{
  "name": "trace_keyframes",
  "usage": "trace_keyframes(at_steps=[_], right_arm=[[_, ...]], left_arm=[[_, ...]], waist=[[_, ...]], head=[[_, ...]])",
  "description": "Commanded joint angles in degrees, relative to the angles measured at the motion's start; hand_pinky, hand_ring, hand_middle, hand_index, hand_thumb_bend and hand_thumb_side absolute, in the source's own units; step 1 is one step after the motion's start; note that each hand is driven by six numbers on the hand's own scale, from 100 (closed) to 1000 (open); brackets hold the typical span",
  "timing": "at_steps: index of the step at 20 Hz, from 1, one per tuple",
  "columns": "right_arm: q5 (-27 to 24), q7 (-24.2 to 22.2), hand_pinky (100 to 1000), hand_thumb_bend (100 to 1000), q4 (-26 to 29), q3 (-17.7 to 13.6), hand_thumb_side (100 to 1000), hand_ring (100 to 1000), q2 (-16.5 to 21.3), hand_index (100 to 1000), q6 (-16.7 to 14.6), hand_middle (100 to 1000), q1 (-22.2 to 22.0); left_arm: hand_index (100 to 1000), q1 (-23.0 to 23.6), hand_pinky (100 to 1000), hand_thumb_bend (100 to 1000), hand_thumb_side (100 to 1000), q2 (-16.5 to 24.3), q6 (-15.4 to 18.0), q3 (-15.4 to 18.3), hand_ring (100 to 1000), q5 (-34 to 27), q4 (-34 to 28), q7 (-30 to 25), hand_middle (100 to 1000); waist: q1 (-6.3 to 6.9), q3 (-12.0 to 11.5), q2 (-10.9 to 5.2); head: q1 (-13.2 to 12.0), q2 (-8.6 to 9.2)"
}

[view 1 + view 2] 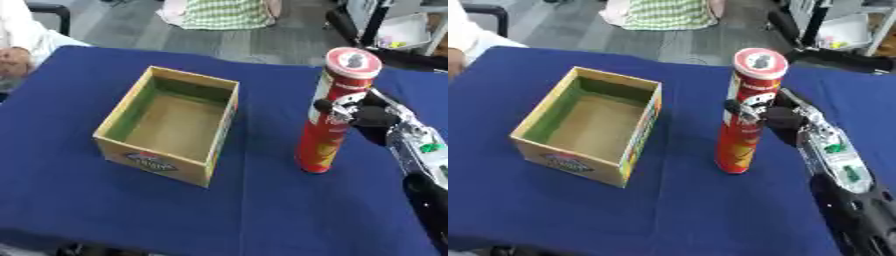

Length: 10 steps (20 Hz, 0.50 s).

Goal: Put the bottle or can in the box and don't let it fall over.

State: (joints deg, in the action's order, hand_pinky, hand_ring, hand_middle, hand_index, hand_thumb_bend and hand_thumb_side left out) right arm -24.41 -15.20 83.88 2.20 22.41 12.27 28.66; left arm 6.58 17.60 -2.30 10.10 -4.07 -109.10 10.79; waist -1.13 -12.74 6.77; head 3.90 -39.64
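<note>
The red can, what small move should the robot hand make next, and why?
Probably lift the red can straight up a little. The right robot hand is curled round its middle, it stands upright on the blue cloth, and the open box sits apart to its left.

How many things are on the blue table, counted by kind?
Tall red cans: 1, the can, upright, with the right hand at its side.
Open cardboard boxes: 1, the box, with nothing inside.
Total: 2 things on the table.
</note>
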Motion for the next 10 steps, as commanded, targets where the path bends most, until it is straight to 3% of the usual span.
trace_keyframes(at_steps=[1,10], right_arm=[[0.3,-0.1,914,431,2.1,0.0,100,982,0.9,257,0.1,1000,2.0],[0.3,0.5,915,421,4.0,1.3,100,983,-1.0,261,1.8,1000,7.4]], left_arm=[[831,-0.1,911,100,715,1.0,0.1,0.3,766,0.1,-0.7,-0.3,823],[832,-0.1,911,100,712,1.2,0.2,0.2,766,0.0,-0.7,-0.4,824]], waist=[[0.24,0.0,-0.54],[0.25,0.1,-0.75]], head=[[-0.1,0.45],[-0.2,0.23]])
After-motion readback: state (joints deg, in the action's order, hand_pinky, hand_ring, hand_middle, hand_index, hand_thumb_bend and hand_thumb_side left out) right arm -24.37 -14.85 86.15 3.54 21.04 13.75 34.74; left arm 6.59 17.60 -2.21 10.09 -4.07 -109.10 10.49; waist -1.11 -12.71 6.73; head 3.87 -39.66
